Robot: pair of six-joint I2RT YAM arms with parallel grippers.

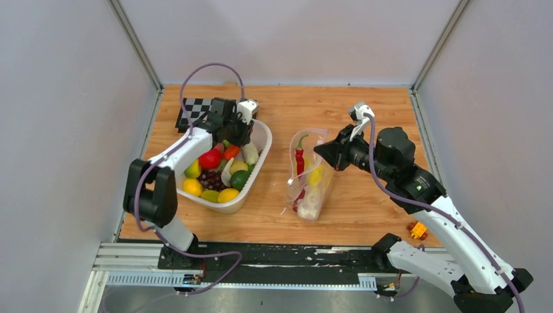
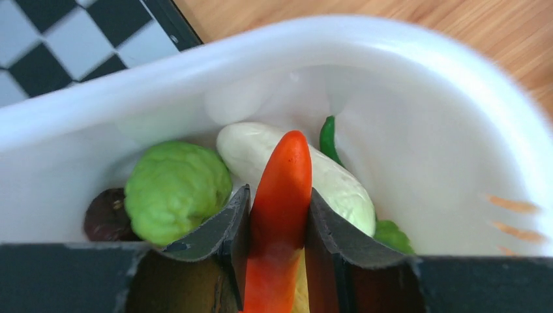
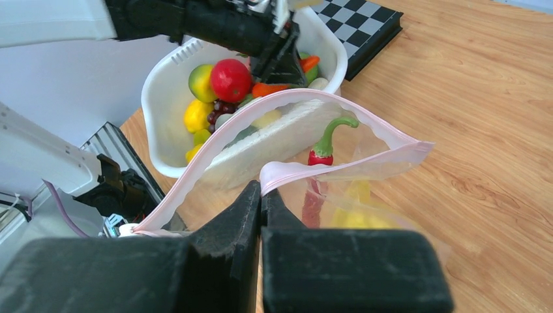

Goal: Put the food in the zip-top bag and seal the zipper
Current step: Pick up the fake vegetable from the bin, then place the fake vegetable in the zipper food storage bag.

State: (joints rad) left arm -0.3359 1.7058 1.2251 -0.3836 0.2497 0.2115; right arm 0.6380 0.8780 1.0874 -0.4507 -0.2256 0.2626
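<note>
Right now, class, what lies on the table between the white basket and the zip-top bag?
Nothing. In the top view, only a bare strip of wooden table separates the basket from the zip-top bag.

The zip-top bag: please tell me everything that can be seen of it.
The zip-top bag is clear, crinkly plastic with a pink zipper along its mouth. It stands on the wooden table, right of the white basket, with its mouth open. The right gripper is shut on one edge of the mouth. Inside are a red chili with a green stem, something yellow and a pale piece.
</note>
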